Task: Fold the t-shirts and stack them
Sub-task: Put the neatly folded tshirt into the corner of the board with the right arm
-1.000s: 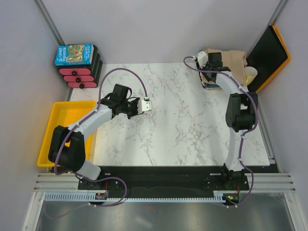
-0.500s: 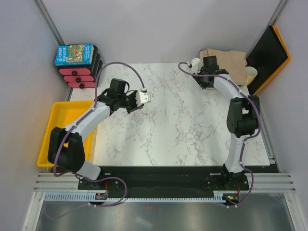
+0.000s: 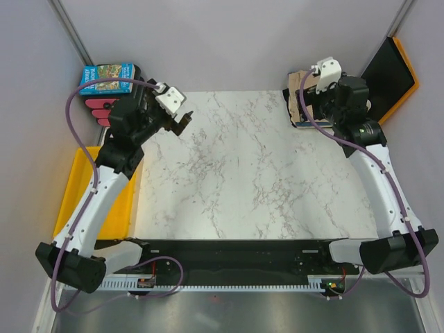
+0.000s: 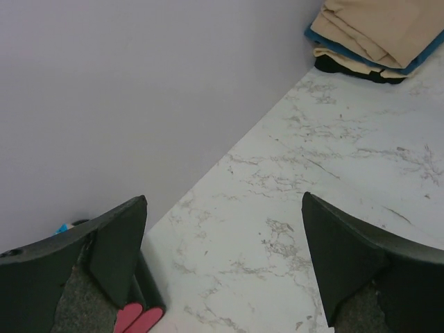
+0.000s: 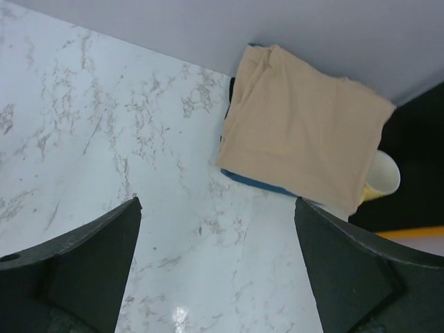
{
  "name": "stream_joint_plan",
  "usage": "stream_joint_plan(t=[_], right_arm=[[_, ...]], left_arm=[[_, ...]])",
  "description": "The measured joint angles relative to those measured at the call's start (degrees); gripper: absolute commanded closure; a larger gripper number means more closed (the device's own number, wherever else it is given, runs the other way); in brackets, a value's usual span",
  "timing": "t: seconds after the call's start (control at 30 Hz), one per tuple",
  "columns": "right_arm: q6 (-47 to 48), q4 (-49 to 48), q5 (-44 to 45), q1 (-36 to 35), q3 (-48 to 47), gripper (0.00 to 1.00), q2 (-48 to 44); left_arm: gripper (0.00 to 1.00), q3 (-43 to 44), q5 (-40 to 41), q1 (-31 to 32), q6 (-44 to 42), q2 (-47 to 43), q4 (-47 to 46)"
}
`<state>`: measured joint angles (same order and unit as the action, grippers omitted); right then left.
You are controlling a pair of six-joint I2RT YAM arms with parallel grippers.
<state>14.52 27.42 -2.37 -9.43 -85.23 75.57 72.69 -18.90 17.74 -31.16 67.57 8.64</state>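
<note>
Left gripper (image 4: 223, 201) hangs with jaws spread wide, holding nothing, above the white marble table (image 3: 243, 187) near its far left corner — the right gripper (image 5: 216, 202), equally agape and bare, hovers toward the far right. Beyond it the t-shirts (image 5: 298, 125) lie folded in a stack at the far right corner, tan on top, teal beneath, a yellow cup (image 5: 383, 175) just beside. Plain pale walls (image 4: 104, 90) close the table in.

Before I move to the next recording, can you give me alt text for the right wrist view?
A folded tan t-shirt tops a small stack at the far edge of a marble table, with the edge of a teal-blue t-shirt showing beneath and a pale yellow cup beside it. The right gripper is open and empty in the foreground.
</note>
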Motion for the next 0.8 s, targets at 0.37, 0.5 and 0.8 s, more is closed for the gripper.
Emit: stream_joint_plan(t=[0.37, 0.5, 0.8], right_arm=[[-9.88, -0.96, 14.53, 0.04, 15.21, 0.02, -3.23], [-9.77, -1.46, 15.17, 0.04, 15.91, 0.02, -3.23], [-9.07, -3.32, 14.03, -0.11, 15.91, 0.02, -3.26]], left_arm=[[0.0, -17.55, 20.41, -0.04, 13.68, -6.36, -4.33], [0.0, -18.75, 22.97, -0.04, 15.06, -6.25, -4.22], [0.0, -18.75, 25.07, -0.04, 15.52, -6.58, -4.55]])
